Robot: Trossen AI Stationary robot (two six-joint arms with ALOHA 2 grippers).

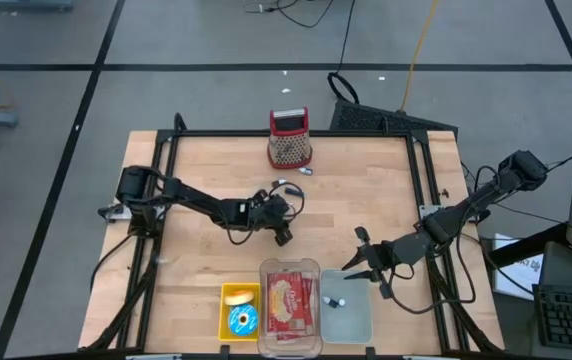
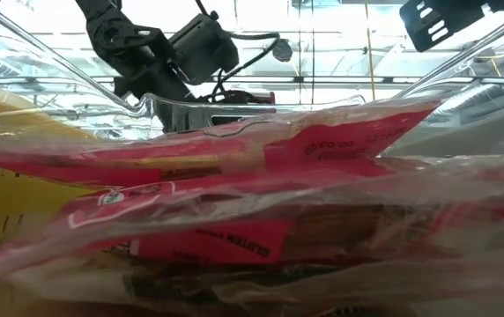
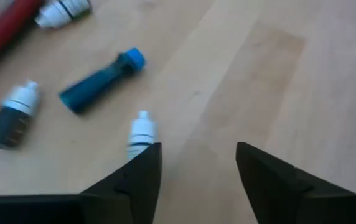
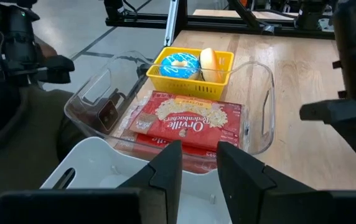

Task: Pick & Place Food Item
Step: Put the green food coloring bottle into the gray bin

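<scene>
My left gripper [image 1: 284, 235] hangs open over the middle of the wooden table [image 1: 366, 190]. In the left wrist view its fingers [image 3: 196, 168] frame bare wood, and a small white-capped bottle [image 3: 142, 132] lies just outside one fingertip. Beyond it lie a blue bottle [image 3: 100, 84] and a dark bottle with a white cap [image 3: 11, 116]. My right gripper [image 1: 366, 262] waits open above the white bin's far corner [image 4: 91, 155], with nothing between its fingers. A red popcorn package [image 4: 187, 121] lies in the clear bin [image 1: 289, 268]. My left gripper has the white-capped bottle [image 3: 142, 132] right beside the outer side of one finger [image 3: 145, 168]. That finger hides the bottle's lower end, so I cannot tell whether they touch. Nothing sits between the two fingers.
A yellow basket [image 1: 241, 310] at the near edge holds a blue-iced donut [image 4: 179, 64] and a pale bun [image 4: 209, 62]. A red-topped metal grater [image 1: 289, 140] stands near the far edge. The white bin [image 1: 358, 318] holds a small bottle [image 1: 334, 300]. A black frame [image 1: 166, 150] borders the table.
</scene>
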